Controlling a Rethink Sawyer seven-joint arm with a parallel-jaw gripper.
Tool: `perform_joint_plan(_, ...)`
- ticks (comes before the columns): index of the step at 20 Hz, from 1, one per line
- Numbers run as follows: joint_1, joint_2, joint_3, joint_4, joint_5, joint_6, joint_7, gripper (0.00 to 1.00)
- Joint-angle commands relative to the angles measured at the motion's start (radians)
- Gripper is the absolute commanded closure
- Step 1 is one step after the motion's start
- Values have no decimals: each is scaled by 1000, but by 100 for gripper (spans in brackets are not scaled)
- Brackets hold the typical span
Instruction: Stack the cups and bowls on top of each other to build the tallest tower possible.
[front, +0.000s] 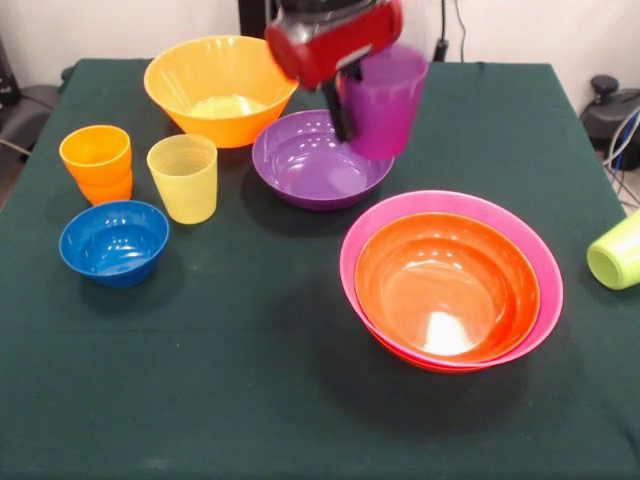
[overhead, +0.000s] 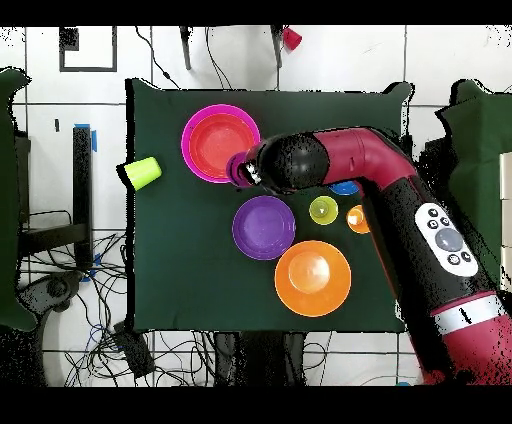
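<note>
My gripper (front: 347, 100) is shut on a purple cup (front: 385, 100) and holds it upright in the air, between the wide purple bowl (front: 310, 160) and the pink bowl. In the overhead view the gripper (overhead: 249, 171) and the cup (overhead: 238, 168) hang beside the pink bowl's edge. The pink bowl (front: 450, 203) stands at the front right with a red-orange bowl (front: 445, 285) nested in it. A yellow cup (front: 184, 178) and stacked orange cups (front: 96, 160) stand at the left. A small blue bowl (front: 113, 242) sits in front of them.
A large yellow-orange bowl (front: 220, 85) stands at the back left. A lime green cup (front: 617, 250) lies on its side at the table's right edge. The dark green table (front: 250, 400) is bare in front. The arm (overhead: 400, 190) crosses over the blue bowl (overhead: 345, 188) in the overhead view.
</note>
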Motion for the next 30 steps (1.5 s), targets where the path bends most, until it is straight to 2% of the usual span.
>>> perform_joint_plan(1,69,-148,-4,38,67,121,31,100)
perform_joint_plan(4,95,-161,-19,38,93,131,52,100)
perform_joint_plan(6,116,-153,-33,44,99,96,80,100)
perform_joint_plan(13,184,-94,-114,45,41,-60,161,100)
perform_joint_plan(15,199,-81,-138,32,32,-69,173,100)
perform_joint_plan(24,236,-55,-200,23,50,-125,185,100)
perform_joint_plan(30,216,-7,-209,17,47,-147,114,100)
